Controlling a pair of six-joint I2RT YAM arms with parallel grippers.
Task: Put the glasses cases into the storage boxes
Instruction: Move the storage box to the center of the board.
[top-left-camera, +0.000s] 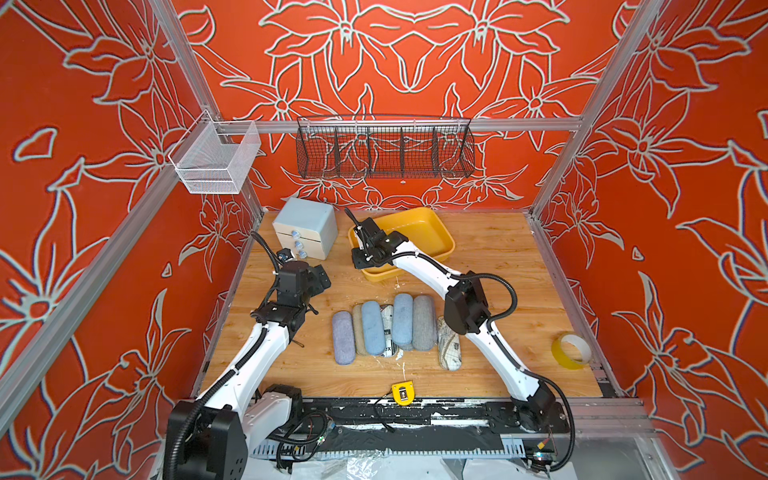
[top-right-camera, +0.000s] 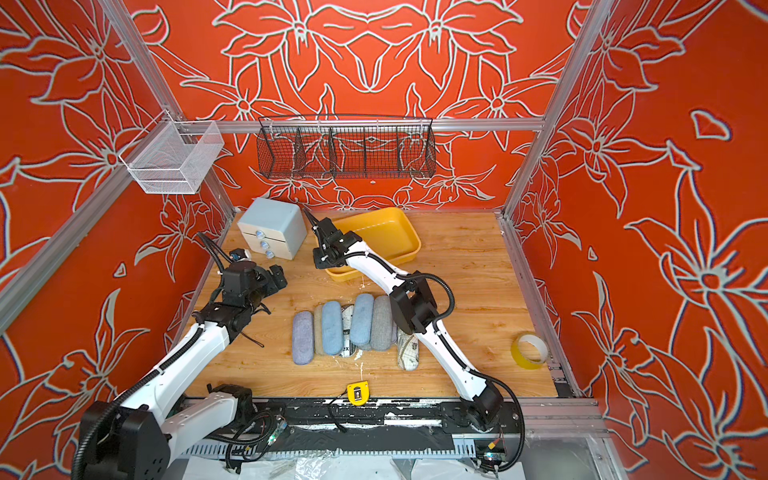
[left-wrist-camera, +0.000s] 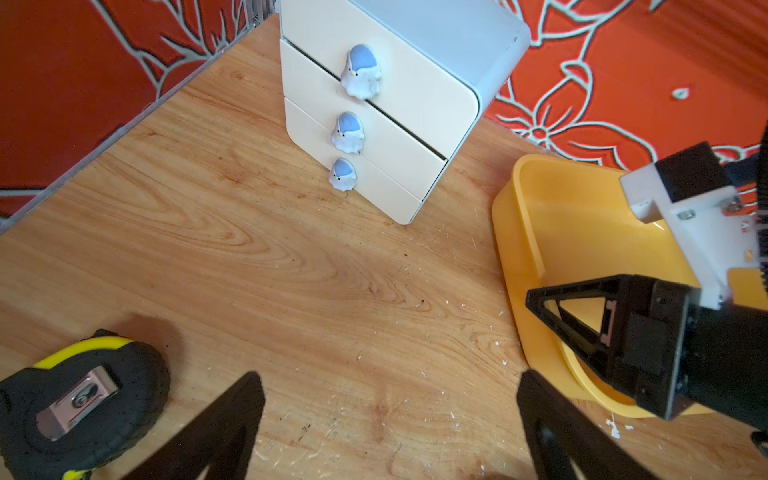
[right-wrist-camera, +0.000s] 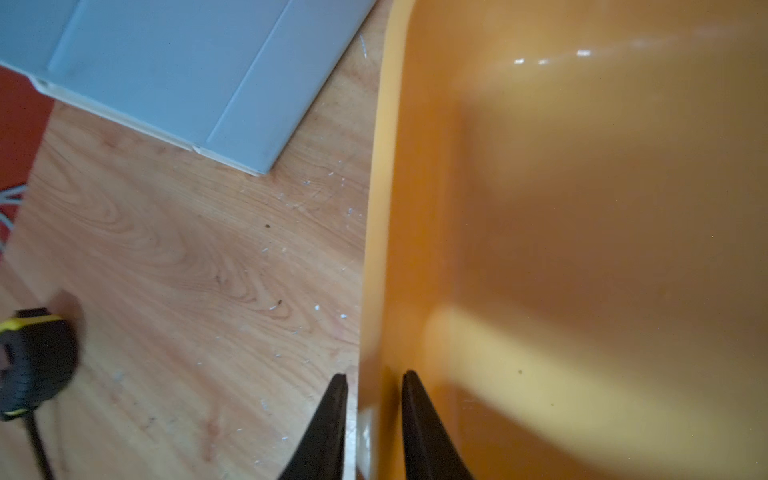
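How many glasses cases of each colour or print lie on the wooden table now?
light blue cases: 2
lavender case: 1
grey case: 1
tan case: 1
newsprint case: 1
map-printed case: 1
Total: 7 visible; more may hide beneath.

Twin overhead views; wrist views near yellow tray (left-wrist-camera: 582, 249)

Orange-red walls (top-left-camera: 415, 62) with pale floral outlines are framed by aluminium rails (top-left-camera: 519, 124). A black wire basket (top-left-camera: 384, 151) and a white mesh basket (top-left-camera: 212, 160) are hung there. The wood-grain bench (top-left-camera: 498, 257) is lit, seemingly from above.
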